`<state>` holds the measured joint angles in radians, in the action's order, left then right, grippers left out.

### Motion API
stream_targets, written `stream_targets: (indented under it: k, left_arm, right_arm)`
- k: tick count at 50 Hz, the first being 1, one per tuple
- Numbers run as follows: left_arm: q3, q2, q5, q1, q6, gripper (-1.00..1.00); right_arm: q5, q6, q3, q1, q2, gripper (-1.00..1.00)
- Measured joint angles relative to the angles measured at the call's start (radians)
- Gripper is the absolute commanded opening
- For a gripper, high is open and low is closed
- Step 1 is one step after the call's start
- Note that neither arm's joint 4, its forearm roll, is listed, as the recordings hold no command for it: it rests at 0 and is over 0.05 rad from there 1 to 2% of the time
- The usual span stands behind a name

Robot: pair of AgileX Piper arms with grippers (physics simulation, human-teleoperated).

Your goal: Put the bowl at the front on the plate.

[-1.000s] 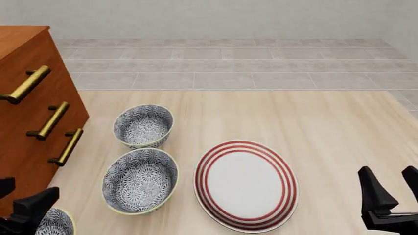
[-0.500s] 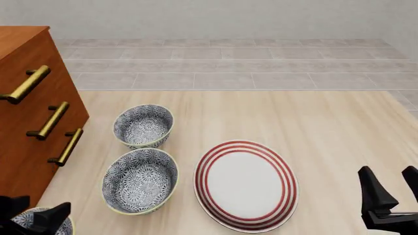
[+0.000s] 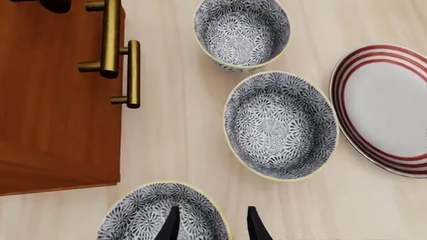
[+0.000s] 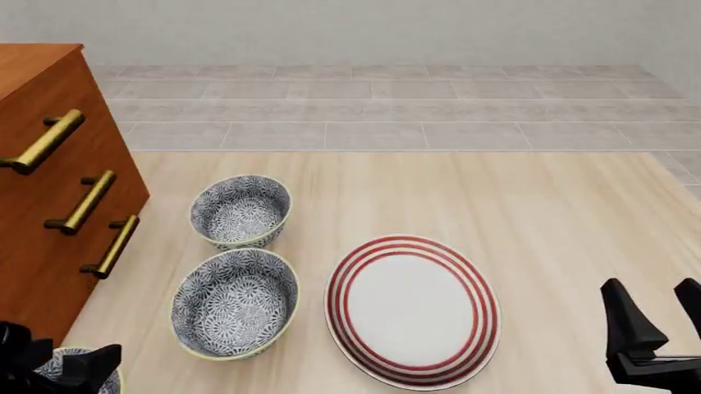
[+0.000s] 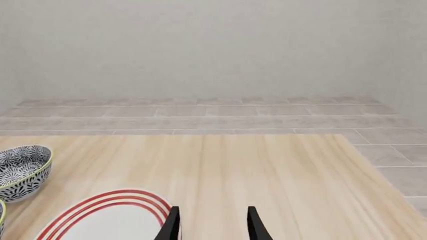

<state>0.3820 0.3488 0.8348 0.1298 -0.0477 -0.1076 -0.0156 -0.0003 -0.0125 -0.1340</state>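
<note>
The left gripper [image 3: 209,225] hangs over the nearest of three blue-grey floral bowls, its two dark fingers spread apart and straddling the bowl's [image 3: 160,212] yellow-green rim, one finger inside the rim and one outside; whether either touches it cannot be told. That front bowl sits on the pale wooden table [image 4: 526,213] at the near left edge of the front view, just in front of the wooden drawer cabinet [image 4: 44,205] with its brass handles [image 3: 110,37]. The middle bowl [image 4: 235,302] and the far bowl [image 4: 241,211] stand in a line behind it, the middle one just beside the large white plate [image 4: 412,310] with three red rings, which lies flat at the table's centre. At the near right, the right gripper [image 4: 657,324] hovers well apart from the dishes, its fingers parted and holding nothing.
</note>
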Motion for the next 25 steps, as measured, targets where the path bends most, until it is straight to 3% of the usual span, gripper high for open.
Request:
stream_targets:
  k: [25]
  left_arm:
    - [0.001,0.048,0.013,0.03,-0.082,1.0]
  right_arm:
    - [-0.017,0.001,0.0,-0.003,-0.02,1.0]
